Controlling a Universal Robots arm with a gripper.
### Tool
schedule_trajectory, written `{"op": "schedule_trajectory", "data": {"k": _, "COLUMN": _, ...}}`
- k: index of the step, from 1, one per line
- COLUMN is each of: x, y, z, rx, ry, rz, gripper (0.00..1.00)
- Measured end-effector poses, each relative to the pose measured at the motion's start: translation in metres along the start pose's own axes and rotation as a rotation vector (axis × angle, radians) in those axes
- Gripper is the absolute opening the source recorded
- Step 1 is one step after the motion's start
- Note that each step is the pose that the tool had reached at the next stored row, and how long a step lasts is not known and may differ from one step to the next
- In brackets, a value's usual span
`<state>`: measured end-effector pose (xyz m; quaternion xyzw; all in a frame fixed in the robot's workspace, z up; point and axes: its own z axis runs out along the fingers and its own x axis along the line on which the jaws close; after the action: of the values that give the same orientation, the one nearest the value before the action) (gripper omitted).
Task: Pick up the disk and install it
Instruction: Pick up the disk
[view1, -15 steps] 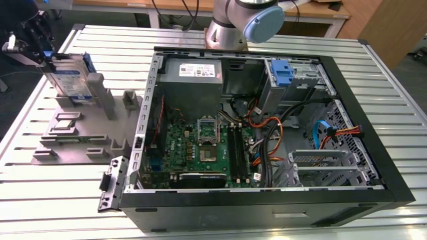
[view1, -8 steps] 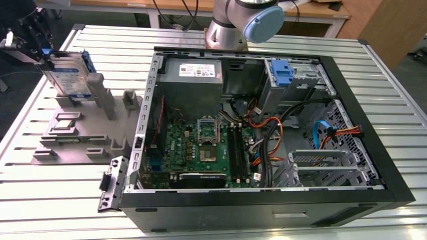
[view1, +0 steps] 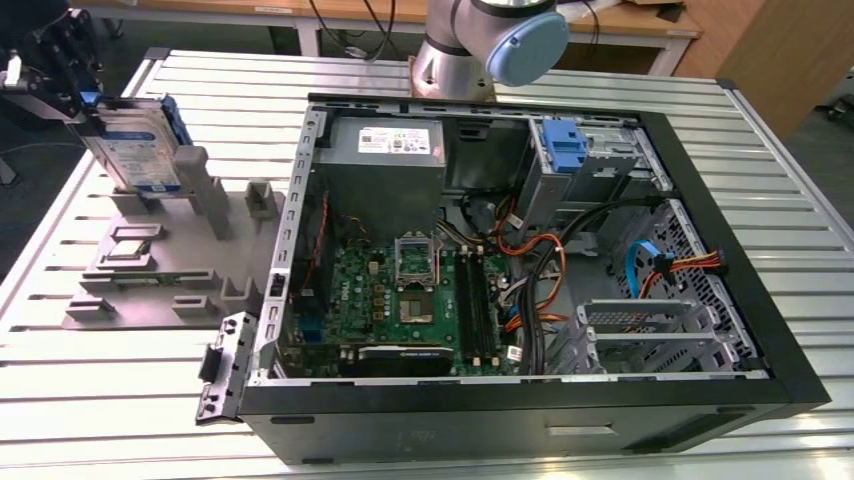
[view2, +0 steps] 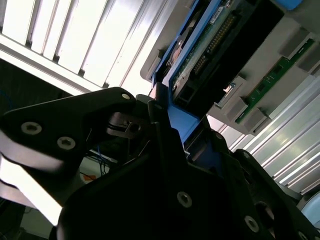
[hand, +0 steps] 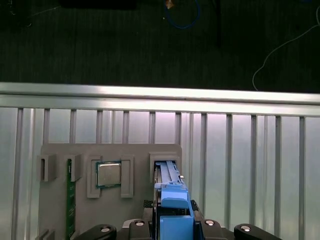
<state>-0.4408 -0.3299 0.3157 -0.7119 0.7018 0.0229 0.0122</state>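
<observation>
The black gripper (view1: 80, 98) is clamped on the top end of the flat silver-grey hard drive with blue side rails (view1: 134, 150). This hard drive stands upright in a slot of the grey plastic fixture (view1: 147, 285), to the exterior view's left of the open black computer case (view1: 534, 420).

slatted metal table (view1: 134, 390) | grey holder block (view1: 160, 285) | open computer case (view1: 507, 420)

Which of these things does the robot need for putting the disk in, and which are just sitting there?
For the job: the disk, the pincer clamped on its blue rail, the open computer case.
Just lying about: the processor chip, the green memory stick, both in the grey holder.
</observation>
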Motion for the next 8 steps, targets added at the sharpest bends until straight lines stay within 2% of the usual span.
{"op": "schedule_trajectory", "data": {"k": 8, "x": -0.0004, "y": 0.0001, "z": -0.0072, "rx": 0.0, "ry": -0.0001, "rz": 0.0, "gripper": 0.36}}
